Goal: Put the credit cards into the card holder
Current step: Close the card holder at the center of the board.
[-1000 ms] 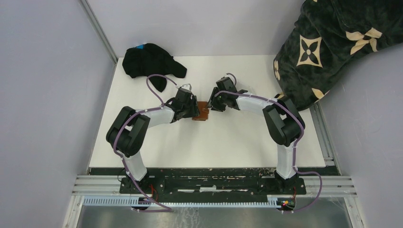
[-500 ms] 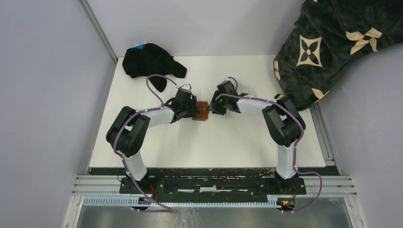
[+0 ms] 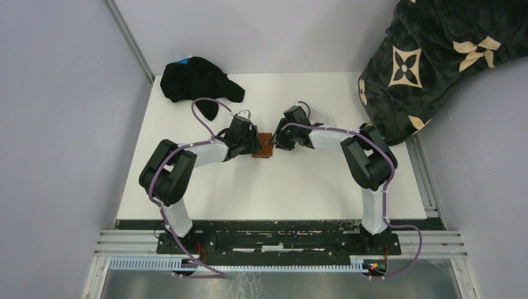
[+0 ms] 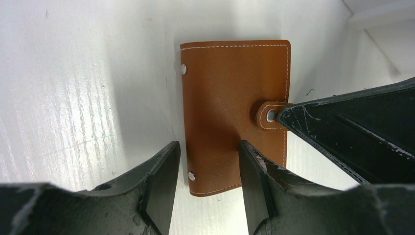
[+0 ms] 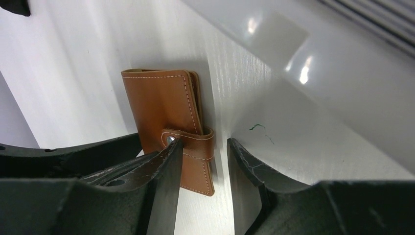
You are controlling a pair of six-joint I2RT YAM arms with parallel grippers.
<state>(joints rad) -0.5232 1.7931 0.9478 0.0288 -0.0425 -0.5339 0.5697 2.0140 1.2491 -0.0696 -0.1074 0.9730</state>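
One card holder (image 4: 230, 93), two grippers (image 4: 208, 161) (image 5: 204, 156), two cloths (image 3: 193, 81) (image 3: 429, 56)

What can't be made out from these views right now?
- Credit cards: none visible in any view; the closed card holder hides its slots.
- Top view: the left gripper and right gripper cover only the edges of the holder.
- Left wrist view: its fingers hide the holder's near edge.
- Right wrist view: a finger overlaps the snap tab; contact unclear.
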